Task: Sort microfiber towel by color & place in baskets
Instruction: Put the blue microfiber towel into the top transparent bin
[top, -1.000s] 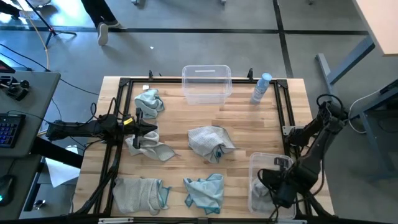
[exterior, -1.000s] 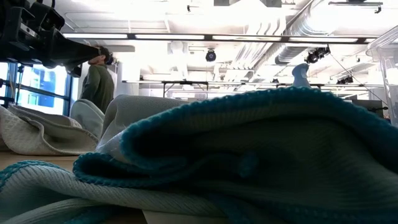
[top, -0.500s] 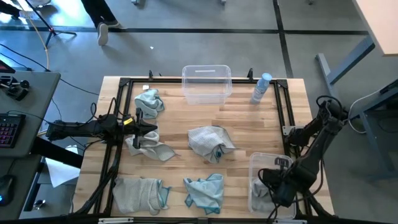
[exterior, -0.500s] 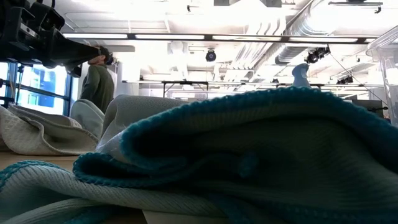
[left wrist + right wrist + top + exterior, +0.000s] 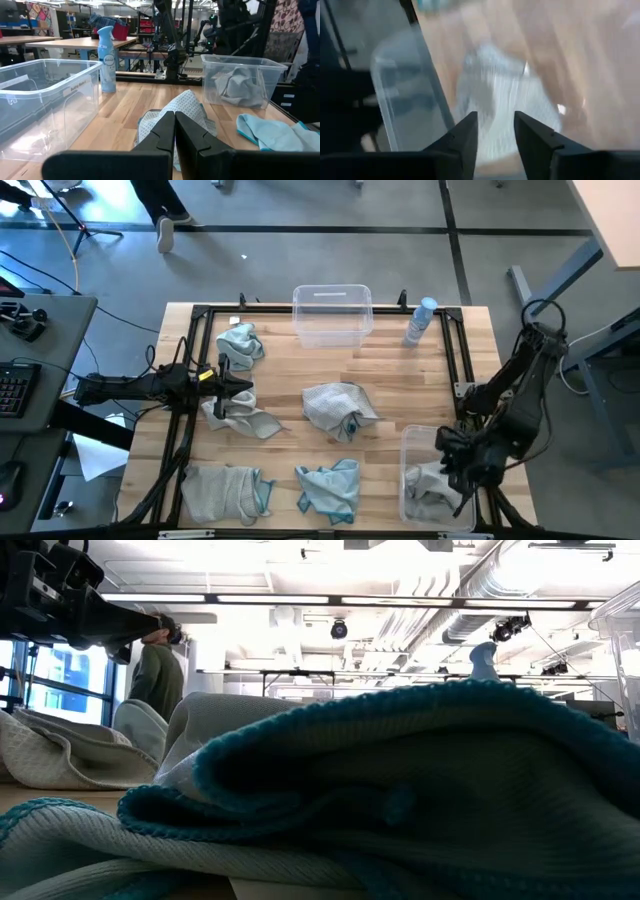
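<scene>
1. The right gripper (image 5: 462, 470) is above the clear basket (image 5: 410, 442) at the near right corner of the worktop (image 5: 390, 375), with its arm bent over the right edge.
2. Its jaws stand a little apart and hold nothing. A grey towel (image 5: 428, 485) lies in that basket, under the jaws and apart from them.
3. The left gripper (image 5: 240, 387) reaches in from the left edge, the arm stretched low and level. Its jaws are closed together and hold nothing.
4. A grey towel (image 5: 240, 416) lies just beside the left gripper, on the near side.
5. More towels lie on the worktop: one in the middle (image 5: 338, 408), two at the near edge (image 5: 225, 492) (image 5: 330, 488), one toward the far left (image 5: 240, 343).
6. A second clear basket (image 5: 332, 314) stands at the far edge, with a spray bottle (image 5: 419, 322) to its right.
</scene>
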Controlling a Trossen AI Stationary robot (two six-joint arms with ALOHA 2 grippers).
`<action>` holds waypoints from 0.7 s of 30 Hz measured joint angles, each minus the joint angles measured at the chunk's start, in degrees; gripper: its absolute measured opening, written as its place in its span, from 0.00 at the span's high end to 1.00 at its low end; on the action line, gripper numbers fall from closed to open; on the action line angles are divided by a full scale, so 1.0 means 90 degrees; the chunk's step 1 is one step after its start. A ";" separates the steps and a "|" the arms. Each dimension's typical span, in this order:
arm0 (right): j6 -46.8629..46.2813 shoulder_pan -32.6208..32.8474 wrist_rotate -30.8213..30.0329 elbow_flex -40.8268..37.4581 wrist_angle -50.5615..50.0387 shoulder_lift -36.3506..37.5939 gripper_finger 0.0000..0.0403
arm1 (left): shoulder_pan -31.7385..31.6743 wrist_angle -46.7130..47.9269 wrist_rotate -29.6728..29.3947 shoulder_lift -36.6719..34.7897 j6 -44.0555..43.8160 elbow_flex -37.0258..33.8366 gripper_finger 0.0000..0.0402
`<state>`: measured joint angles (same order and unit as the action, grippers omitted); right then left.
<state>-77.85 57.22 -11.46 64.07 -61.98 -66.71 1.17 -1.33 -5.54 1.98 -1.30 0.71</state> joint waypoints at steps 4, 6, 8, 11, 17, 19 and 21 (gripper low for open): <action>0.0103 0.0069 -0.0909 0.0002 -0.0002 0.0402 0.87 | -0.0002 -0.0001 0.0001 0.0001 -0.0001 0.0000 1.00; 0.0243 0.0074 -0.1277 0.0002 0.0000 0.0568 0.96 | -0.0002 0.0001 0.0000 0.0002 0.0000 0.0000 1.00; 0.0574 0.0074 -0.1694 0.0002 -0.0009 0.0693 0.98 | 0.0000 0.0001 0.0000 0.0002 0.0000 0.0000 1.00; 0.1057 0.0003 -0.2342 0.0005 -0.0077 0.0776 0.93 | 0.0000 -0.0001 0.0000 0.0000 0.0000 0.0000 1.00; 0.1157 -0.0435 -0.3575 0.0005 0.0066 0.0732 0.92 | -0.0002 0.0001 0.0001 0.0000 0.0000 0.0001 1.00; 0.1319 -0.0648 -0.3998 0.0005 0.0264 0.0732 0.95 | -0.0001 0.0001 0.0000 0.0001 -0.0001 0.0001 1.00; 0.1692 -0.0901 -0.4243 0.0005 0.0497 0.0726 0.98 | 0.0000 -0.0001 0.0000 0.0000 0.0000 0.0002 1.00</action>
<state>-62.62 49.11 -49.64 64.12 -57.50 -60.17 1.17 -1.34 -5.54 1.98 -1.30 0.73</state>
